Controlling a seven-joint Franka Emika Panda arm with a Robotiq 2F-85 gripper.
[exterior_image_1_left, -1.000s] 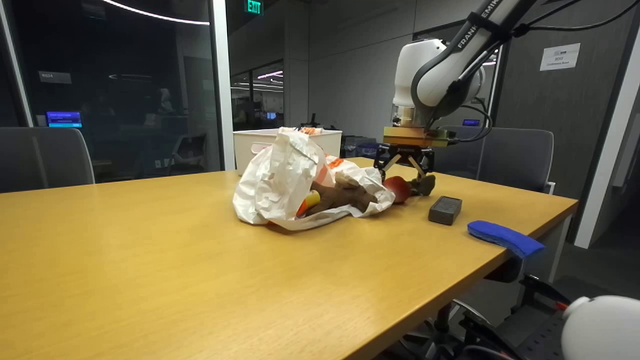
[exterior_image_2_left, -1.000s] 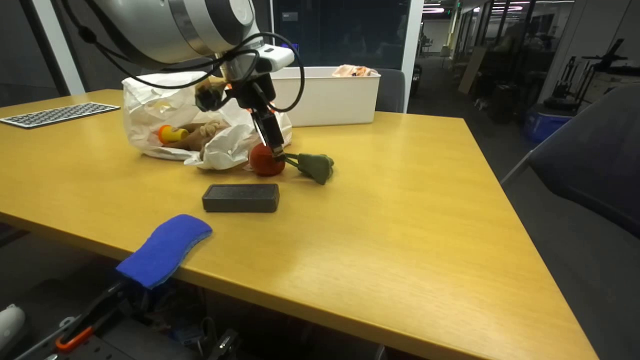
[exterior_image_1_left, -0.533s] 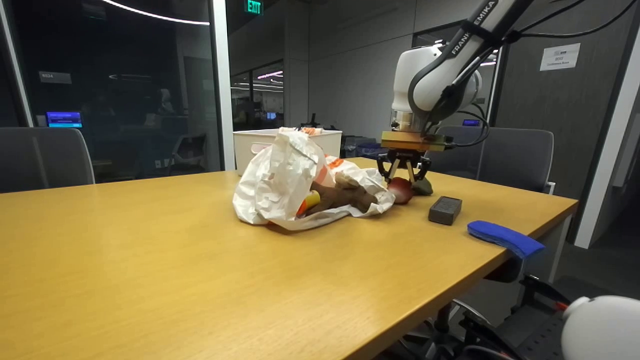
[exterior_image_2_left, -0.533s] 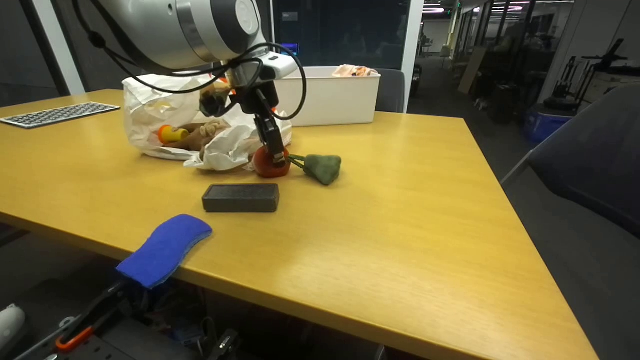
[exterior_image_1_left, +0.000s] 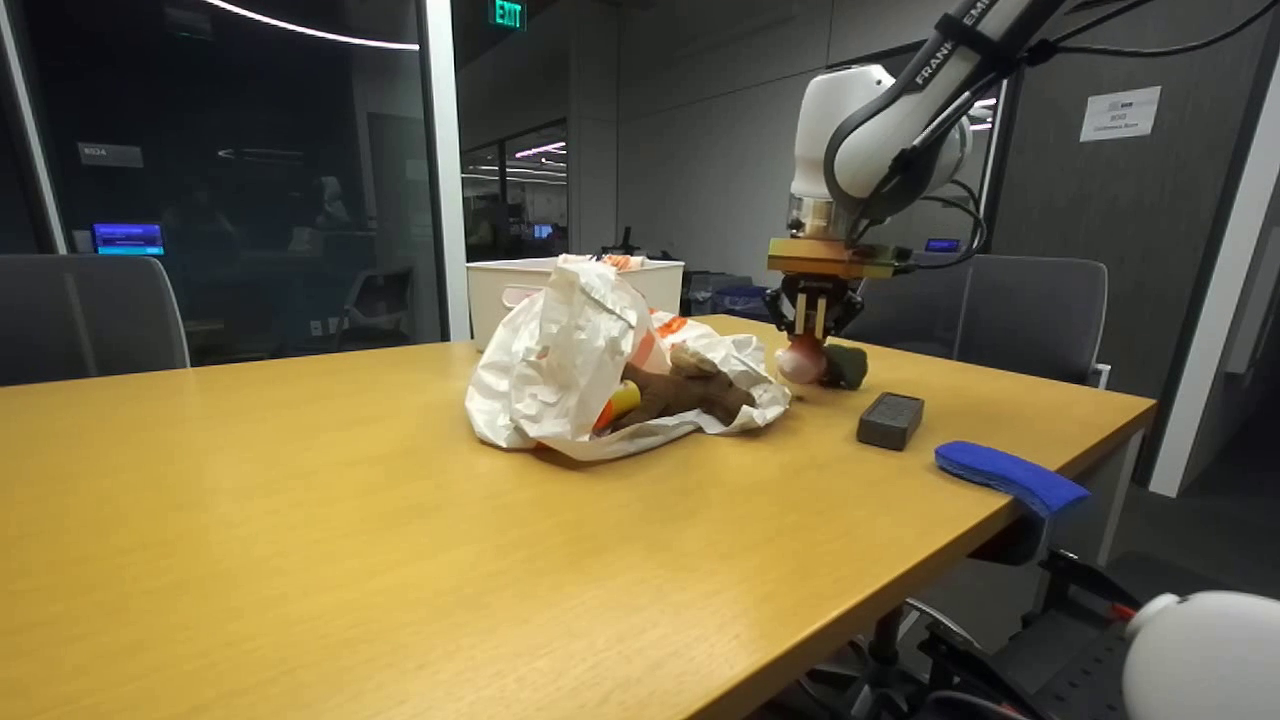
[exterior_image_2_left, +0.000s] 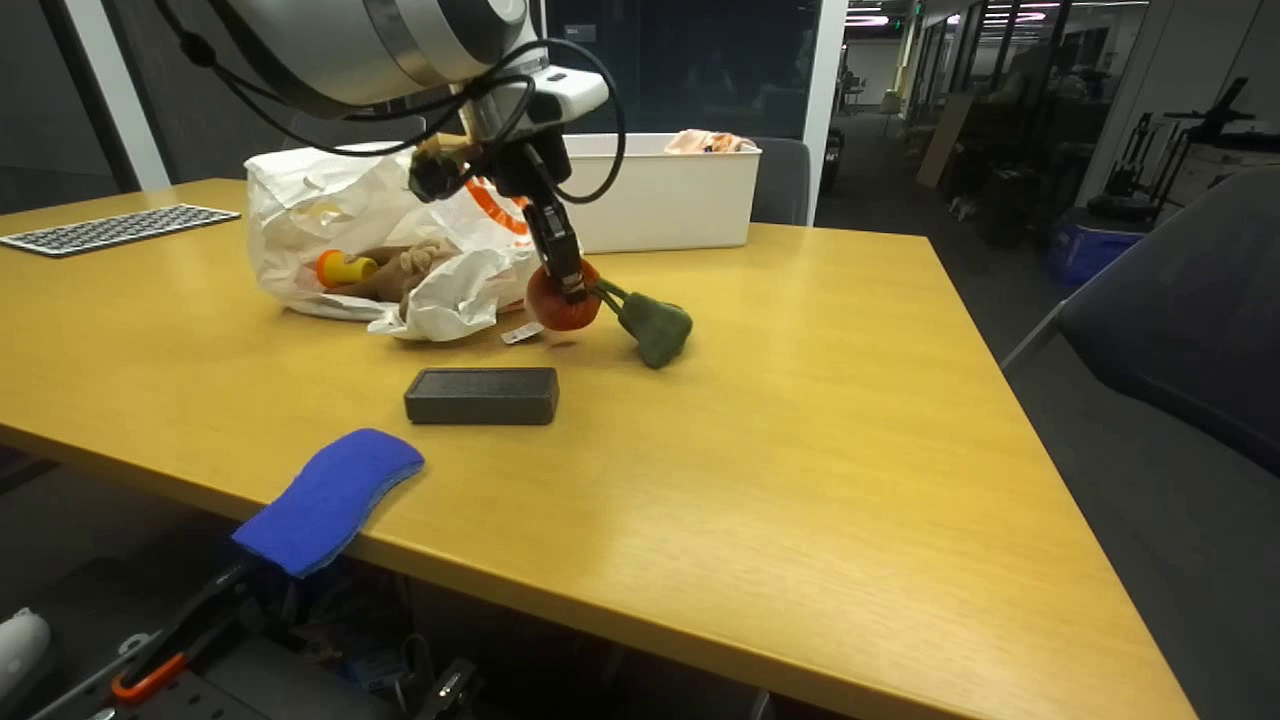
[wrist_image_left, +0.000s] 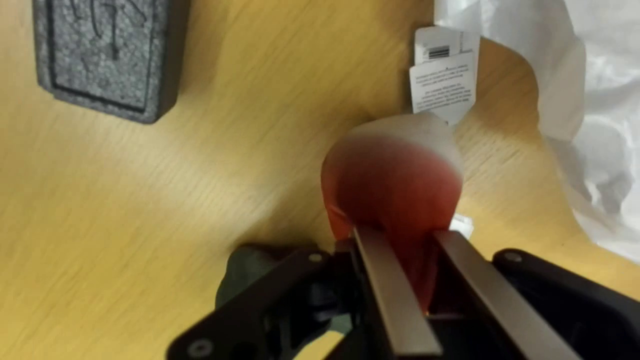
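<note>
My gripper (exterior_image_1_left: 811, 332) is closed on a round red plush vegetable with a pale tip (exterior_image_2_left: 562, 302), which shows below the fingers in both exterior views. In the wrist view the plush (wrist_image_left: 392, 175) is squeezed between the two flat fingers (wrist_image_left: 395, 295). A gap over the table, with a faint shadow under it, shows that its round body is lifted. Green stems lead to its leafy top (exterior_image_2_left: 657, 328), which hangs lower to the side; whether it touches the table cannot be told. Printed white tags (wrist_image_left: 444, 75) lie by the plush's pale end.
A dark grey block (exterior_image_2_left: 482, 397) lies near the plush. A blue cloth piece (exterior_image_2_left: 335, 500) overhangs the table edge. Beside the gripper is a crumpled white bag (exterior_image_1_left: 550, 350) holding a brown plush (exterior_image_1_left: 690, 392) and a yellow-orange item (exterior_image_2_left: 345, 270). Behind stand a white bin (exterior_image_2_left: 660, 200) and keyboard (exterior_image_2_left: 120, 230).
The gripper came down over the red plush, its fingers drew together onto it, and it has since risen a little, lifting the round body off the table.
</note>
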